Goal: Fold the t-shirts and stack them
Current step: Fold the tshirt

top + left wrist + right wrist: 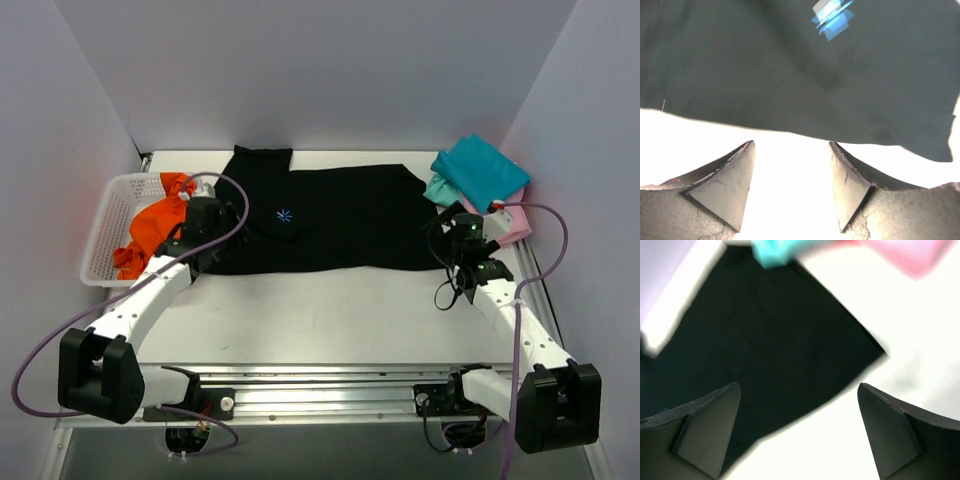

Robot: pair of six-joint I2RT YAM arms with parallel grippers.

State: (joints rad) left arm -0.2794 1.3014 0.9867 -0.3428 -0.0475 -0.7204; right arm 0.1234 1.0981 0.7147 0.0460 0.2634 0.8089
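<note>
Work seems midway: we see teal t-shirt (480, 172) upon pink t-shirt (512, 224), black t-shirt (340, 225) spread on the counter (330, 310), orange t-shirt (155, 225) in the basket (103, 228); left tool (790, 143) and right tool (798, 385) apart, empty.

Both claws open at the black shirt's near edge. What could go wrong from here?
1. The black shirt lies flat, its edge ahead of the left claw, not between its fingers; a pinch may miss.
2. The teal shirt and pink shirt sit close to the right claw; a sweep might drag them.
3. The basket holding the orange shirt is beside the left arm and may get nudged.
</note>
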